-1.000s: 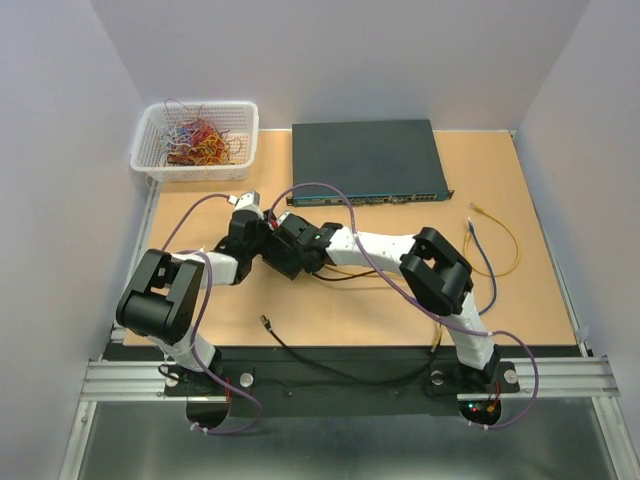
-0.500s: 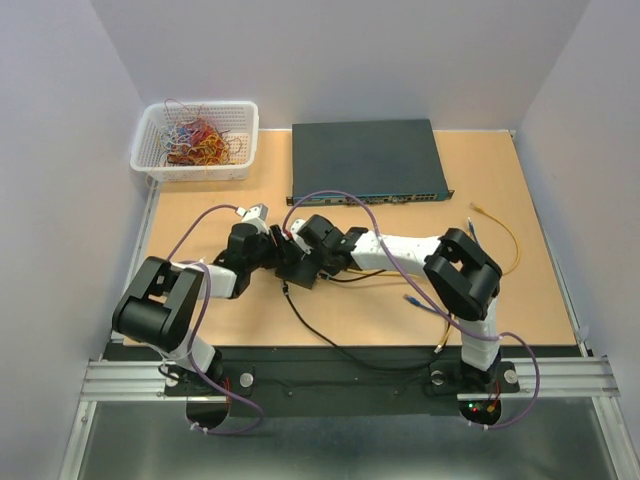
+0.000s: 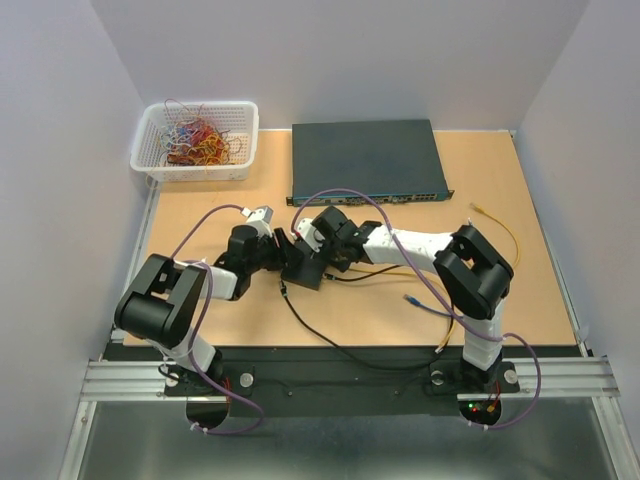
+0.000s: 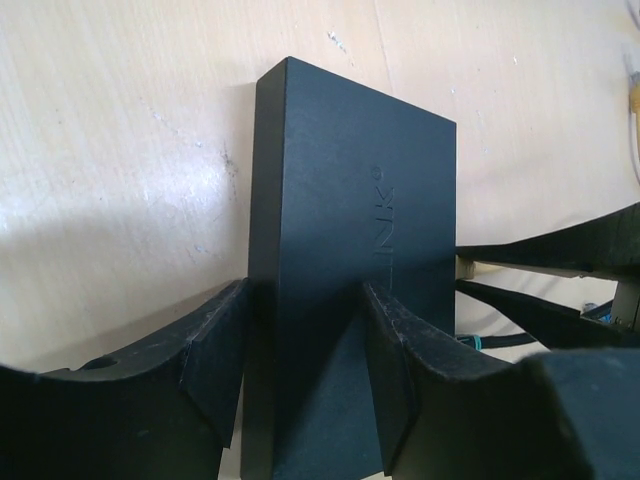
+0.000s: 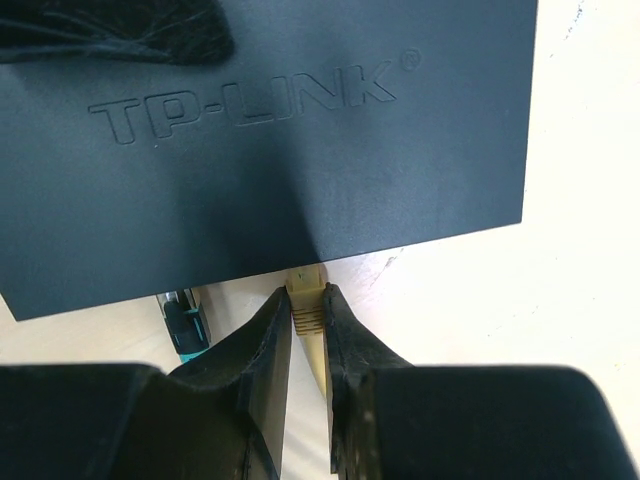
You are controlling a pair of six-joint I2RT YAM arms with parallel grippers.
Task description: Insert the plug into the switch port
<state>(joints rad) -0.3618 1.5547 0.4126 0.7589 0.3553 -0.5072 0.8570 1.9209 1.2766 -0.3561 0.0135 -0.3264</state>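
Yellow plug (image 5: 303, 284), pinched in the right tool (image 5: 307, 315), reaches the TP-Link switch (image 5: 270, 130), which the left tool (image 4: 305, 340) is closing on; seating looks unfinished.

**Layout, seen from above.** A basket (image 3: 195, 172) holding tangled wires (image 3: 200, 138) stands at the far left corner of the table (image 3: 200, 215). The rack switch (image 3: 365, 158) lies to its right, along the far edge. The small switch (image 3: 303, 270) lies at centre, in front of the rack switch. The left gripper (image 4: 305, 340) is on its left, fingers still open around its edge. The right gripper (image 5: 308, 330) is on its right, with a plug (image 5: 304, 285) between the fingers, tip at the small switch's edge. Loose cables (image 3: 497, 238) lie to the right, a black one reaching close to the small switch.
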